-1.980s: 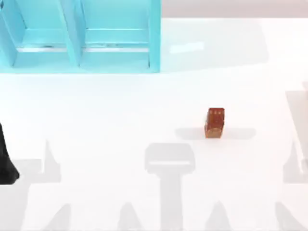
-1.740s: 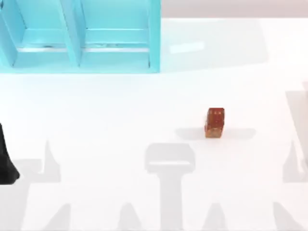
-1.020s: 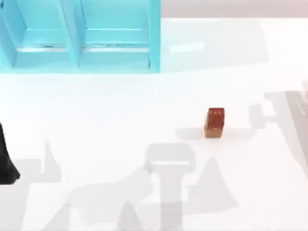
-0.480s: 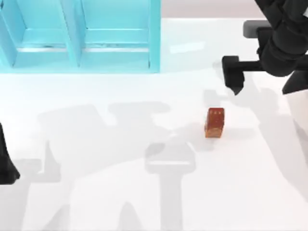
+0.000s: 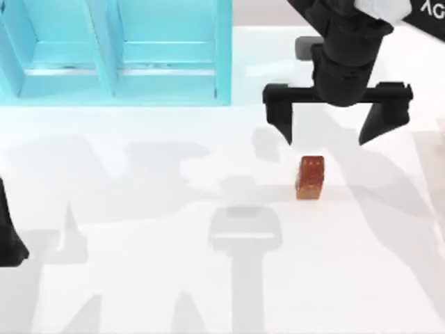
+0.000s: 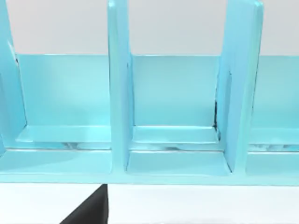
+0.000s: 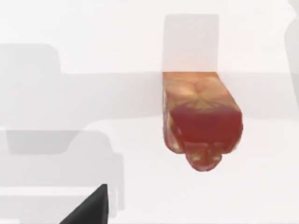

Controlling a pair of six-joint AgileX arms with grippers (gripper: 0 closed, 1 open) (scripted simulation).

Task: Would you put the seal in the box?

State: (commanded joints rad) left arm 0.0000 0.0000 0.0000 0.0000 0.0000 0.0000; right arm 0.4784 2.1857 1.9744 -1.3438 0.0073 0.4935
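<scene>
- One seal (image 5: pixel 310 177), a small reddish-brown block with two pale dots on its end toward the box, lies on the white table (image 5: pixel 139 278), well apart from the box and off toward its right and nearer side.
- Nearer than the seal, at the table's left edge, a dark piece of the left arm (image 5: pixel 8 236) sits parked, cut off by the frame, so I cannot tell how its fingers stand.
- Just beyond the seal, on the box's side of it, the right gripper (image 5: pixel 327 136) hangs with its jaws spread wide, far wider than the seal.
- One dark fingertip (image 5: pixel 286 132) points down just beside the seal's far left corner; the other (image 5: pixel 372 132) stands farther off to the seal's right; neither touches it.
- From the right wrist view the seal (image 7: pixel 201 119) appears close up and free on the table, its near end rounded and mottled orange-red; a dark wedge (image 7: pixel 91 207) cuts in at the frame's edge, too little to identify.
- Above the fingers, the right arm's black wrist reaches in from the far right, its upper part cut off.
- Farthest off, the light blue box (image 5: pixel 118 52) stands at the table's far left, divided into open compartments; the left wrist view faces its partitions (image 6: pixel 119 88).
</scene>
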